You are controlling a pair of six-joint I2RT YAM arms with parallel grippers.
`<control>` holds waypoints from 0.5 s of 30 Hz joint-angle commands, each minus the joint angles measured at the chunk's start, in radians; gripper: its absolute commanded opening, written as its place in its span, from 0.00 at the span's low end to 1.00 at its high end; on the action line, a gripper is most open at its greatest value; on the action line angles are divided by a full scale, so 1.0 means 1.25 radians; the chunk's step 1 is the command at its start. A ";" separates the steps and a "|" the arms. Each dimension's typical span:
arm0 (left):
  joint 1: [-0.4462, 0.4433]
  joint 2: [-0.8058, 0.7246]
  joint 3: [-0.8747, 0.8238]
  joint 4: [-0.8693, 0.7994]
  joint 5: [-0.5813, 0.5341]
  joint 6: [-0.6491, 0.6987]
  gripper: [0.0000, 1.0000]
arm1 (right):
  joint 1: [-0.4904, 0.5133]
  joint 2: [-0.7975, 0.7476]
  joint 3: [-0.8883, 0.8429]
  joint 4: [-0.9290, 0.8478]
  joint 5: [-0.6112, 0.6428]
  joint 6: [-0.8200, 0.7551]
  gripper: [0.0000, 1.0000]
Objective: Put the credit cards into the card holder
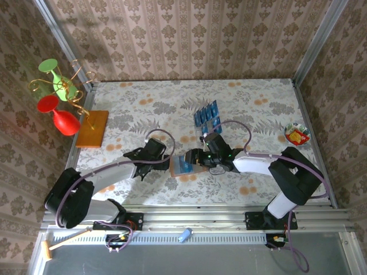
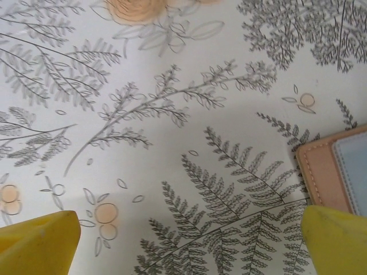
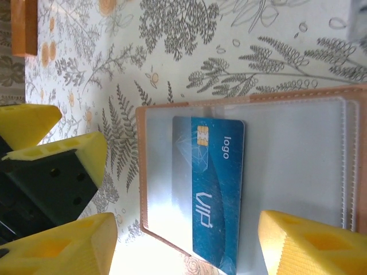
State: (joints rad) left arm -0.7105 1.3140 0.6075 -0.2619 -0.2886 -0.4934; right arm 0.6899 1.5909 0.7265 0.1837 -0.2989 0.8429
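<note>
card holder (image 3: 298, 143): open and flat on the desk (image 1: 143, 109), inner pockets up, lying between the two hands.
blue card (image 3: 209, 195): on the half of the holder nearer the left hand, chip end farthest from the right wrist camera, near end seemingly poking past the holder's edge. Tucked under the clear sleeve or merely resting on it: cannot tell.
card long axis: in line with the right hand's reach, crosswise to the holder's own long axis.
right hand (image 3: 186, 229): spread wide and holding nothing, one finger on either side of the card's near end (no visible contact with it).
left hand (image 2: 188, 220): also wide and empty, low over the desk just beside the holder, with a corner of the holder just above its right finger in the left wrist view.
credit cards (image 1: 207, 116): the rest in a loose cluster farther up the desk, beyond the right hand and a little to its right, well apart from the holder.
nearer arm: the right, both to the card on the holder and to the cluster; the left better placed to steady the holder's outer edge.
likely step: either seating this card deeper along its long axis, or lifting away toward the cluster for another.
</note>
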 commanded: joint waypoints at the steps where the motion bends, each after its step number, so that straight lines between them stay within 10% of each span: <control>1: 0.006 -0.014 0.016 -0.042 0.010 -0.011 1.00 | 0.003 -0.022 0.063 -0.158 0.068 -0.059 0.61; 7: -0.004 0.013 0.016 -0.064 0.006 -0.024 1.00 | 0.019 0.024 0.176 -0.356 0.181 -0.131 0.17; 15: -0.021 0.056 0.031 -0.079 -0.021 -0.027 1.00 | 0.049 0.110 0.257 -0.433 0.236 -0.171 0.10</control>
State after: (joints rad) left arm -0.7326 1.3640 0.6132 -0.3202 -0.2893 -0.5060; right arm 0.7399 1.6890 1.0142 -0.2634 -0.0624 0.6689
